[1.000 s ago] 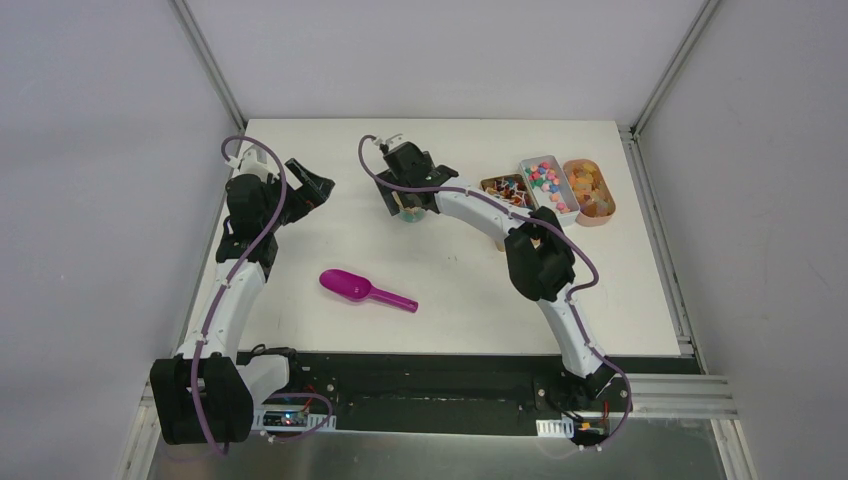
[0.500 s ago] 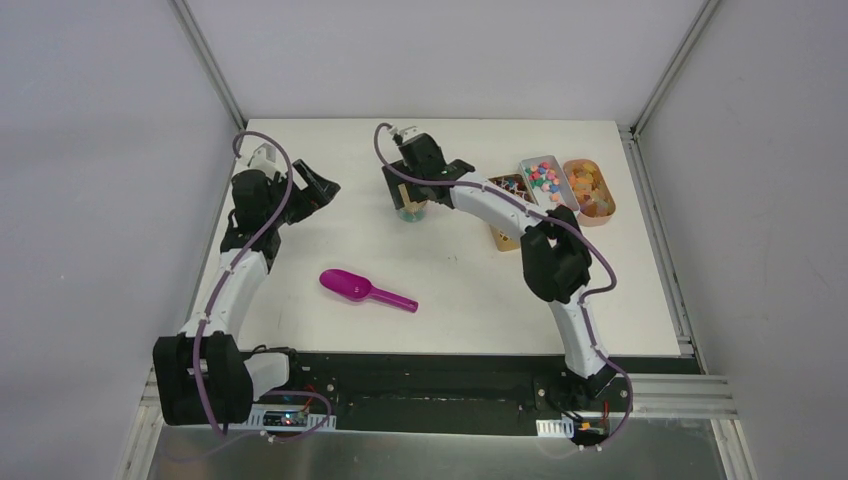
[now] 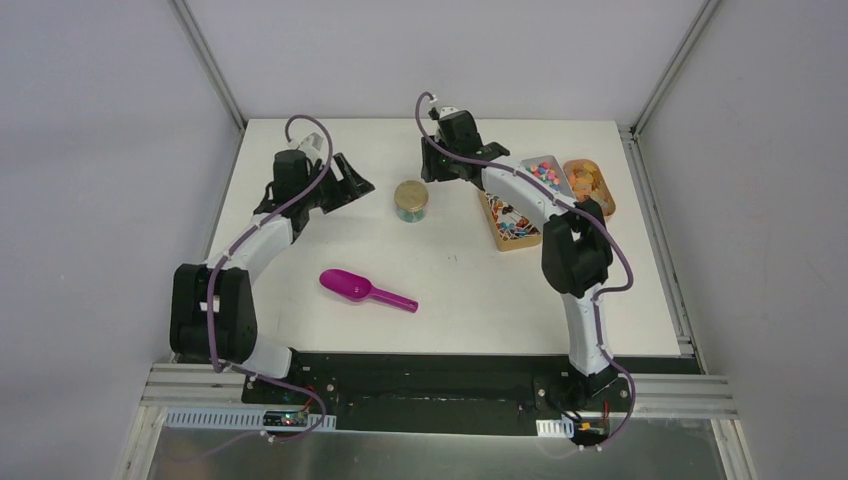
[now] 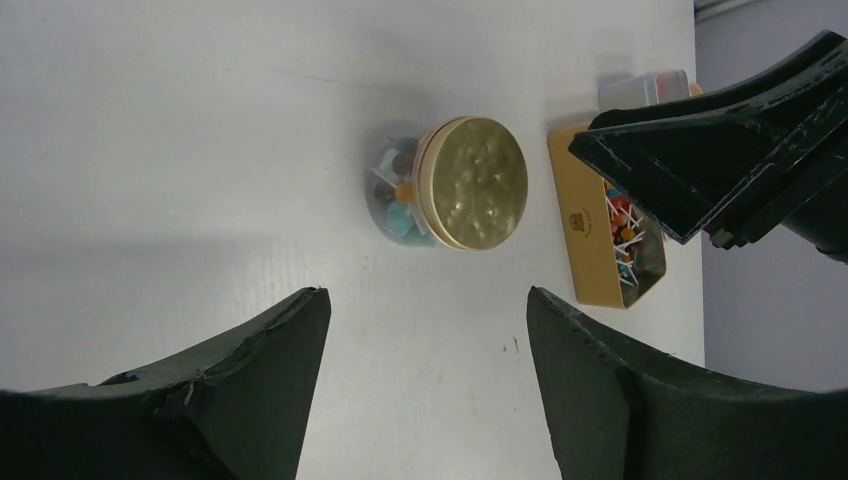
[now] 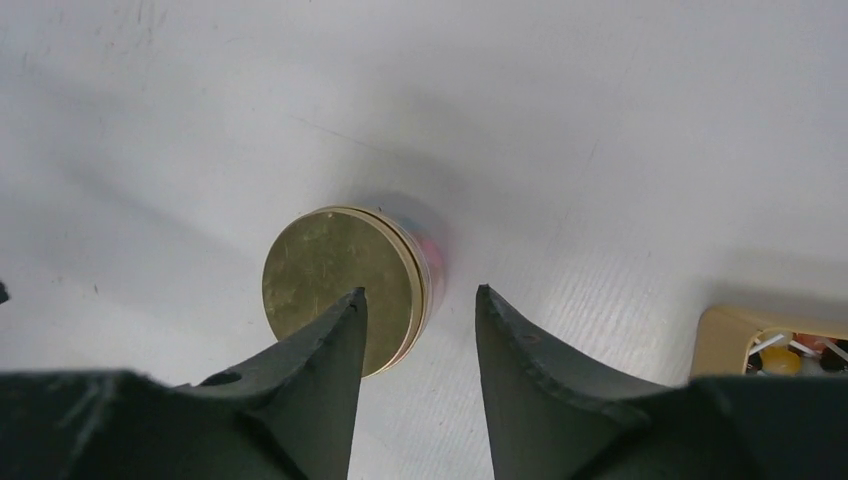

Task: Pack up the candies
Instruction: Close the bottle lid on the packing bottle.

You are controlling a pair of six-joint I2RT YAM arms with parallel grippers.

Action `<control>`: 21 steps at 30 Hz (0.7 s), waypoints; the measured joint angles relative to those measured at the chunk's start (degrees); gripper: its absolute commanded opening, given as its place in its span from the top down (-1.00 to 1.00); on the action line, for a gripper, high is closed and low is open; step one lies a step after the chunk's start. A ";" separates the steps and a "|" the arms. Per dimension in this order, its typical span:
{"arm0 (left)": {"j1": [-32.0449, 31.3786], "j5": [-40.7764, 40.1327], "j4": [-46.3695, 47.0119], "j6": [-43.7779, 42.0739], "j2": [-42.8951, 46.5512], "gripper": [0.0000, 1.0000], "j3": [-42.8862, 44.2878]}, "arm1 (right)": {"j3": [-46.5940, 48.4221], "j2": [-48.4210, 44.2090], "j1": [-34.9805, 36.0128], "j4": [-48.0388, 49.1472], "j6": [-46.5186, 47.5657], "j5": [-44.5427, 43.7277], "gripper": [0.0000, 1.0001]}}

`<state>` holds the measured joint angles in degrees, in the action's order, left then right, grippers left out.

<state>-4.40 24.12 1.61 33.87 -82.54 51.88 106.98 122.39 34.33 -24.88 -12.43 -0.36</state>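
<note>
Over the far middle of the table (image 3: 480,300), R gripper (image 5: 420,295) hangs w/ fingers parted and nothing btwn them, only bare tabletop and a jar's edge seen through the gap. Just past its fingertips, mostly off to one side of the gap, stands a small clear jar (image 5: 400,270), upright, gold lid (image 5: 335,280) on. No contact; one finger hides the lid's near edge in the wrist view.

L gripper (image 4: 425,295) is spread wider, also holding nothing. It sits on the jar's other side, apart from it, w/ the jar ahead and roughly in line w/ its gap. So the jar is btwn the two grippers, touched by neither.

Some candies (image 4: 400,215) show through the jar's wall: teal, orange and a few darker bits. How full it is can't be told.

More candies, pink, teal and red, lie in a clear tray (image 3: 545,158) near the far R edge, partly behind the R arm. Just beside it on the R is an orange container (image 3: 590,188) w/ pale orange pieces. Nearer the jar lies an open gold tin (image 4: 580,215) full of coloured heads on white sticks.

Purple scoop (image 3: 365,289) lies flat on the near half of the table, bowl to the L, handle to the R, well apart from jar and both grippers.
</note>
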 measured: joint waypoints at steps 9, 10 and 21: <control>-3.85 -1.16 4.57 0.04 -10.84 -0.32 5.53 | 0.20 1.46 -1.09 0.00 -1.03 6.49 0.22; -3.87 -1.18 4.87 0.04 -11.76 -0.31 5.68 | 0.48 2.08 -1.14 -0.24 -1.05 7.23 0.24; -5.38 1.03 10.32 0.07 -19.69 -0.23 8.90 | 2.01 6.27 -1.88 -1.84 -1.62 10.25 0.42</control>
<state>-9.78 25.15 11.92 33.93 -102.24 60.77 108.99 128.66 32.45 -26.72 -14.04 9.89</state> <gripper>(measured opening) 0.631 0.313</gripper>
